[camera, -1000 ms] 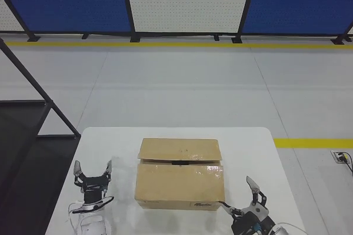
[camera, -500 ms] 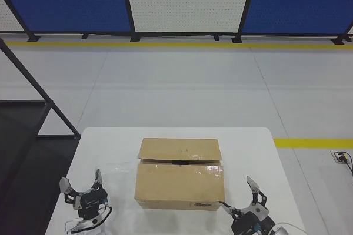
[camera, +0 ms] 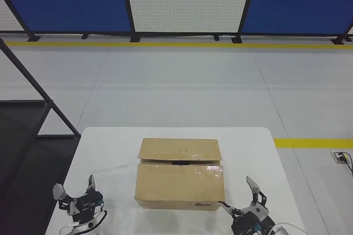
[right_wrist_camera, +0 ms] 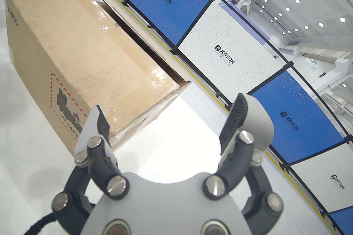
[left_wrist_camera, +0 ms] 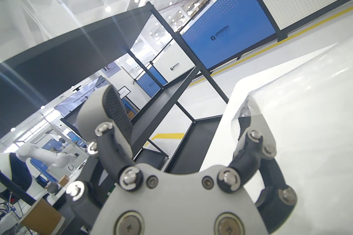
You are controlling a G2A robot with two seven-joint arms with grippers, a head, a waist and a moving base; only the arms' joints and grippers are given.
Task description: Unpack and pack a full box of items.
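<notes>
A brown cardboard box (camera: 180,173) sits in the middle of the white table (camera: 247,147), its top flaps down and glossy tape along the seam. In the right wrist view the box (right_wrist_camera: 82,54) shows a hazard label on its long front face. My left gripper (camera: 75,188) is near the table's front left corner, well left of the box, open and holding nothing (left_wrist_camera: 182,115). At the front right, my right gripper (camera: 240,197) is just off the box's near right corner, open and holding nothing (right_wrist_camera: 165,120).
A black metal rack (camera: 23,135) stands close beside the table's left edge. A faint clear film (camera: 112,167) seems to lie on the table left of the box. Blue and white partition panels (camera: 188,14) line the far floor.
My left gripper has drawn back toward the table's front left corner, away from the box, still open. The right gripper and the box have not moved.
</notes>
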